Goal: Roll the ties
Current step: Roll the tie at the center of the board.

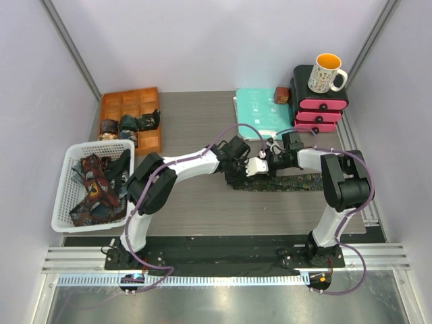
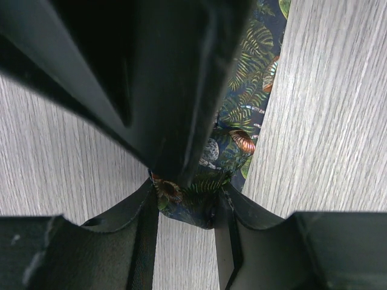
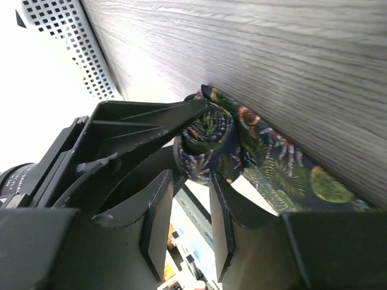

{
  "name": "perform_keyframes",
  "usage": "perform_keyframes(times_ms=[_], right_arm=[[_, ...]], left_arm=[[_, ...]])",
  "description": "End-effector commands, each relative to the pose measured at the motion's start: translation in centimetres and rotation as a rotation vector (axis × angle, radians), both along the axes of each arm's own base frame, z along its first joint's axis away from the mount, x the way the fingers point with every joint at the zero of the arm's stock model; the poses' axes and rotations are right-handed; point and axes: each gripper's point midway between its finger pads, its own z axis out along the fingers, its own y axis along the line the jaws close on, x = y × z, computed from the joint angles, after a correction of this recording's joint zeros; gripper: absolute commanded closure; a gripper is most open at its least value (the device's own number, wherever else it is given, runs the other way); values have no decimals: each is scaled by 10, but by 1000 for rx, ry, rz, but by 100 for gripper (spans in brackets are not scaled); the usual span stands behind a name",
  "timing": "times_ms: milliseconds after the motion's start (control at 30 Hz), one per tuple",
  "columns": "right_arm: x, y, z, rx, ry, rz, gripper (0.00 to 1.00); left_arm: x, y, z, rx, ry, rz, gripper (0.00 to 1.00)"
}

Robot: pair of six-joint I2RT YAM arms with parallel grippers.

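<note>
Fingers [image 2: 145, 232] of the left gripper [image 2: 186, 220] pinch the rolled end of the fern-print tie [image 2: 242, 121] against unwinding; right gripper [image 3: 188, 184] parted, empty, beside it.

The counter's [image 1: 202, 212] near edge is bare. A white basket [image 1: 67, 206] blocks its left edge, an orange tray [image 1: 152, 140] the far-left corner, pink drawers [image 1: 322, 116] the far-right; the left arm [image 1: 181, 165], right arm [image 1: 341, 177] and a tie [image 1: 300, 182] fill the middle.
</note>
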Motion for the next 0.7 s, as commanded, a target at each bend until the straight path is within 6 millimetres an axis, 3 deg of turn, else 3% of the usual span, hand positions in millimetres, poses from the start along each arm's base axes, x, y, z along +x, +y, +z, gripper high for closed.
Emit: perform_keyframes(times_ms=[0, 333, 433, 467, 567, 633, 667], right_arm=[[-3, 4, 6, 21, -11, 12, 63], [5, 8, -23, -66, -39, 3, 63], [2, 2, -35, -118, -29, 18, 85], [0, 0, -40, -126, -13, 23, 97], [-5, -9, -49, -172, -1, 32, 99], [-7, -16, -54, -194, 5, 39, 99], [-10, -17, -57, -194, 12, 47, 99]], left_arm=[[-23, 31, -49, 167, 106, 5, 75], [-25, 27, -47, 152, 117, -14, 72], [-25, 28, -46, 150, 117, -15, 67], [-24, 28, -44, 146, 116, -9, 65], [-16, 28, -26, 72, 127, 34, 51], [-18, 24, -4, -33, 181, 67, 42], [-7, 24, 5, -98, 183, 97, 39]])
